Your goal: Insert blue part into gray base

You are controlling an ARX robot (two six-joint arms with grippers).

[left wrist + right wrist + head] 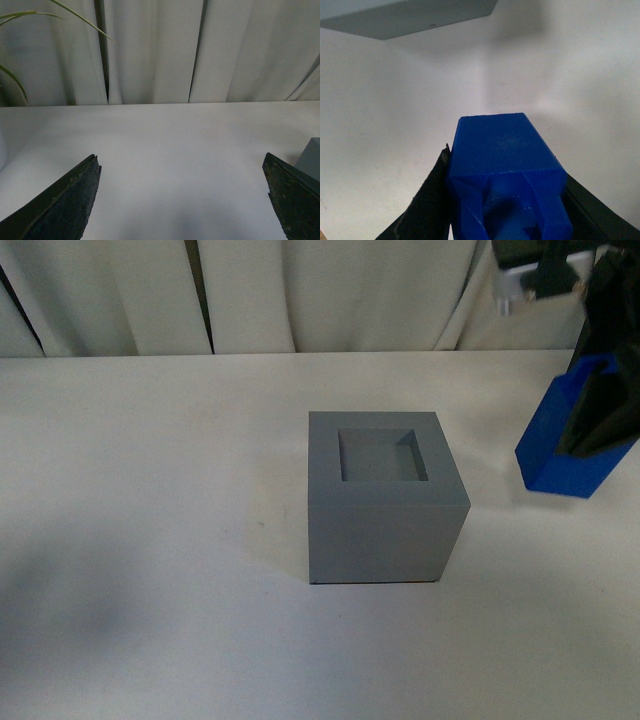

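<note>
The gray base (385,498) stands in the middle of the white table, its square recess facing up and empty. My right gripper (600,420) is shut on the blue part (560,445) and holds it tilted above the table, to the right of the base and apart from it. In the right wrist view the blue part (502,165) sits between my dark fingers (427,210), with a corner of the base (410,17) beyond it. My left gripper (182,200) is open and empty over bare table; a sliver of the base (311,157) shows beside one finger.
The white table (150,490) ends at pale curtains (330,290) along the back. Green plant leaves (20,20) hang in the left wrist view's corner. Some dark and white equipment (540,275) sits at the back right.
</note>
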